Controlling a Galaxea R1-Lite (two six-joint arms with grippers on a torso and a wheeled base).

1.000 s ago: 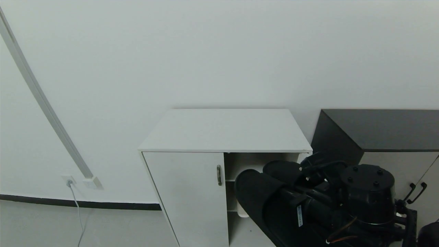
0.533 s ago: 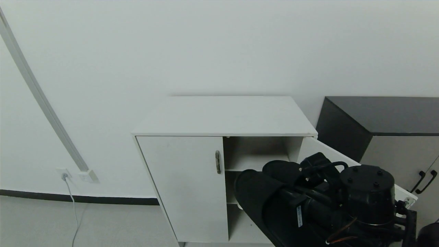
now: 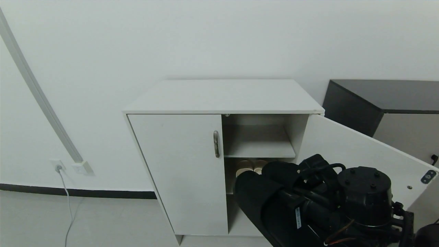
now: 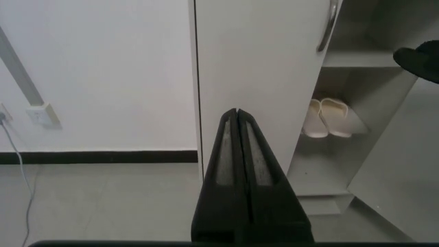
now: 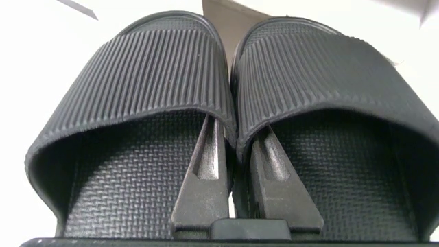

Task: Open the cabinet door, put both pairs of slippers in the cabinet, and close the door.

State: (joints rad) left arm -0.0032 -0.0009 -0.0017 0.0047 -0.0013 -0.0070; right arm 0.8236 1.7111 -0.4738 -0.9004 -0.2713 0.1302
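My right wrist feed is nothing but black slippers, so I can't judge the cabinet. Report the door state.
Observer: The right door is swung wide open; the left door is shut.
Operator: Report what's already inside.
Observer: A cream pair of slippers sits side by side on the middle shelf, just beyond the black slippers.
Operator: Give me the left arm's status.
Observer: The left gripper points toward the shut left door, fingers closed on nothing.
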